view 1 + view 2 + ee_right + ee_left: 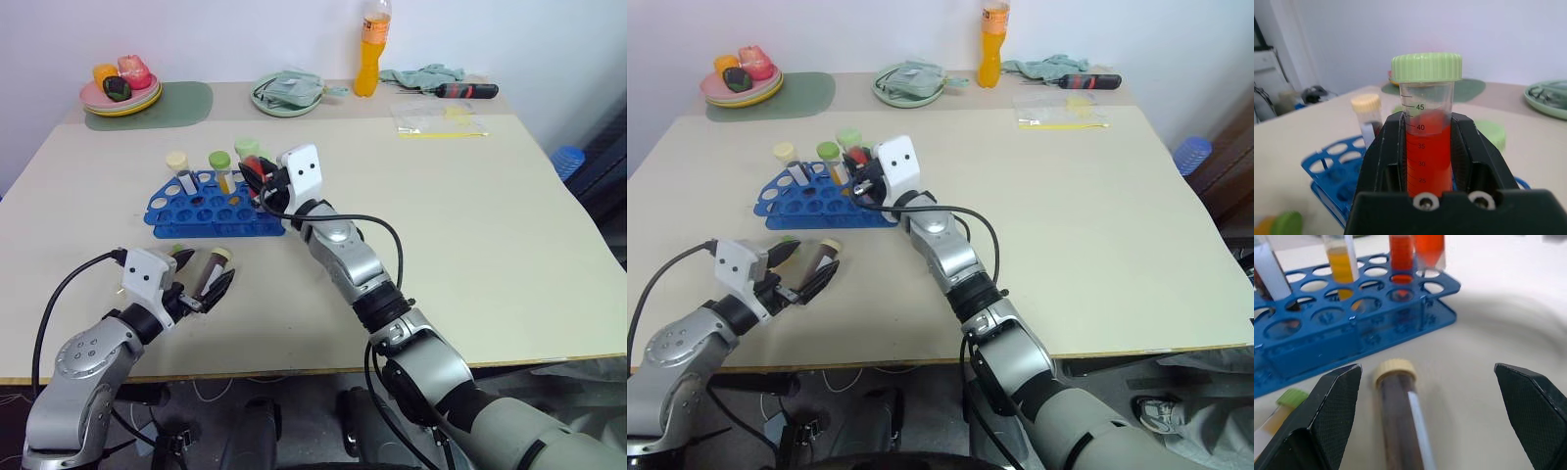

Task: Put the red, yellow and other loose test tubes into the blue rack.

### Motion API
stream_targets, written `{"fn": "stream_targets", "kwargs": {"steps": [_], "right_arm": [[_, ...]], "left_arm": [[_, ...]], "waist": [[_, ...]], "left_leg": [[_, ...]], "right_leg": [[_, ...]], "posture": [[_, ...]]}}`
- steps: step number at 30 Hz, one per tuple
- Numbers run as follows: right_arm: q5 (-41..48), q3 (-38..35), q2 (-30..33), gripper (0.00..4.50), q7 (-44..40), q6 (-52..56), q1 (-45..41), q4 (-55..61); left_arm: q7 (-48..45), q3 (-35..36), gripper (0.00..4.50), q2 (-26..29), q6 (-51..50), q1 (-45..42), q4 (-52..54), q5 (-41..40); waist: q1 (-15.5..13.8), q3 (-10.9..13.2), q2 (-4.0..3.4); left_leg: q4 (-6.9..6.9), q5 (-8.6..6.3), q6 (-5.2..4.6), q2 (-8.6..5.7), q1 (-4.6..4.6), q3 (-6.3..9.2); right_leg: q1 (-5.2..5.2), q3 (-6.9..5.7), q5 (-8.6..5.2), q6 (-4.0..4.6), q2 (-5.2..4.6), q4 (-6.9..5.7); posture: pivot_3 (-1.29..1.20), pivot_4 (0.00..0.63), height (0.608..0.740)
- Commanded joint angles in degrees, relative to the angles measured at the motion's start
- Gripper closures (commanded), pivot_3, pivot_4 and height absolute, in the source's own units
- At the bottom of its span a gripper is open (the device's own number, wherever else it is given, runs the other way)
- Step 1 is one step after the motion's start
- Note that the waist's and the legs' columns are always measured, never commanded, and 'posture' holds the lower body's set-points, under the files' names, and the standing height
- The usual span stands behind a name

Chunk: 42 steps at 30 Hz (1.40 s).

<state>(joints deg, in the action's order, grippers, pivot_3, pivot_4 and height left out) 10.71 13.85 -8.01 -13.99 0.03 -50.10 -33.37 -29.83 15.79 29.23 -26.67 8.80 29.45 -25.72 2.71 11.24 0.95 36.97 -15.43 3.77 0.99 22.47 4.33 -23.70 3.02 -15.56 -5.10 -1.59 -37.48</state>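
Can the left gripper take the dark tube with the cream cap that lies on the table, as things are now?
Probably yes. The left gripper is open, one black finger on each side of the dark brownish tube with the cream screw cap. Nothing lies between them; a green-capped tube lies just outside one finger.

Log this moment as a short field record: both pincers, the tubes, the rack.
right pincer: shut on the red tube, upright over the blue rack
left pincer: open, either side of the dark tube, not gripping
dark tube: lying on the table, cream cap toward the rack
tubes standing in rack: three, including one yellow
another green-capped tube: lying beside the dark tube
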Motion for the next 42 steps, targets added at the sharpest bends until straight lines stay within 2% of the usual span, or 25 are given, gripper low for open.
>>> {"fn": "stream_targets", "kwargs": {"steps": [1, 20, 27, 30, 34, 35, 38, 42], "right_arm": [[-0.9, -0.8, -4.3, 3.72, -0.5, -2.6, -1.0, -0.5], [-3.6, -1.3, -6.1, 3.72, 0.2, -10.8, -2.0, -9.7], [-1.7, -1.2, -6.1, 3.72, -4.4, -12.2, 0.1, -9.4], [-1.0, -1.7, -6.2, 2.32, -5.7, -13.0, 0.5, -8.5], [-1.0, -1.6, -6.2, 0.21, -6.4, -13.8, 0.9, -7.4], [-1.2, -1.4, -6.1, 0.09, -6.5, -14.2, 1.1, -7.0], [-1.5, -0.7, -5.5, 0.09, -7.0, -14.9, 1.7, -4.3], [-0.9, 0.5, -2.6, 0.09, -9.1, -12.6, 3.8, 5.6]], "left_arm": [[-0.1, 1.2, 0.00, 0.7, 0.4, -0.4, 1.6, -0.7], [0.5, -0.1, 0.00, 0.3, -0.1, -1.6, 2.2, -0.5], [0.8, 0.4, 0.00, 0.5, -0.5, -1.6, 2.3, -0.7], [0.9, 0.5, 0.00, 0.6, -0.7, -1.4, 2.5, -0.7], [1.2, 0.5, 0.00, 0.6, -1.0, -1.4, 2.7, -0.6], [1.3, 0.6, 0.00, 0.6, -1.1, -1.4, 2.8, -0.6], [2.0, 0.9, 0.00, 0.8, -1.6, -1.5, 3.0, -0.3], [4.6, 4.5, 0.00, 2.5, -6.9, -3.9, 4.0, -3.1]], "waist": [[0.0, 0.0, 0.00], [-0.2, 0.0, 0.00], [-0.1, 0.0, 0.00], [0.0, 0.0, -0.01], [0.0, 0.0, -0.01], [0.0, 0.0, -0.01], [0.0, 0.0, -0.01], [-0.1, 0.0, -0.01]], "left_leg": [[0.00, 0.00, 0.00, 0.00, 0.00, 0.00], [0.02, 0.00, 0.00, -0.02, -0.01, 0.01], [0.02, 0.00, 0.00, -0.02, -0.02, 0.02], [0.02, 0.00, 0.00, -0.01, -0.02, 0.02], [0.01, 0.00, 0.00, -0.01, -0.02, 0.02], [0.01, 0.00, 0.00, -0.01, -0.02, 0.02], [0.01, 0.00, 0.00, -0.01, -0.02, 0.02], [0.01, 0.00, 0.00, -0.01, -0.01, 0.04]], "right_leg": [[0.00, 0.00, 0.00, 0.00, 0.00, 0.00], [0.04, 0.00, 0.00, 0.00, -0.02, 0.01], [0.04, 0.00, 0.00, 0.00, -0.01, 0.00], [0.03, 0.00, 0.00, 0.00, -0.01, -0.01], [0.02, 0.00, 0.00, 0.00, 0.00, -0.01], [0.02, 0.00, 0.00, 0.00, 0.00, -0.01], [0.02, 0.00, 0.00, 0.00, 0.00, -0.01], [0.02, 0.00, 0.00, 0.00, 0.00, -0.02]], "posture": [[0.00, 0.150, 0.740], [0.00, 0.150, 0.740], [0.00, 0.150, 0.740], [0.00, 0.150, 0.740], [0.00, 0.150, 0.740], [0.00, 0.150, 0.740], [0.00, 0.150, 0.740], [0.00, 0.150, 0.740]]}}
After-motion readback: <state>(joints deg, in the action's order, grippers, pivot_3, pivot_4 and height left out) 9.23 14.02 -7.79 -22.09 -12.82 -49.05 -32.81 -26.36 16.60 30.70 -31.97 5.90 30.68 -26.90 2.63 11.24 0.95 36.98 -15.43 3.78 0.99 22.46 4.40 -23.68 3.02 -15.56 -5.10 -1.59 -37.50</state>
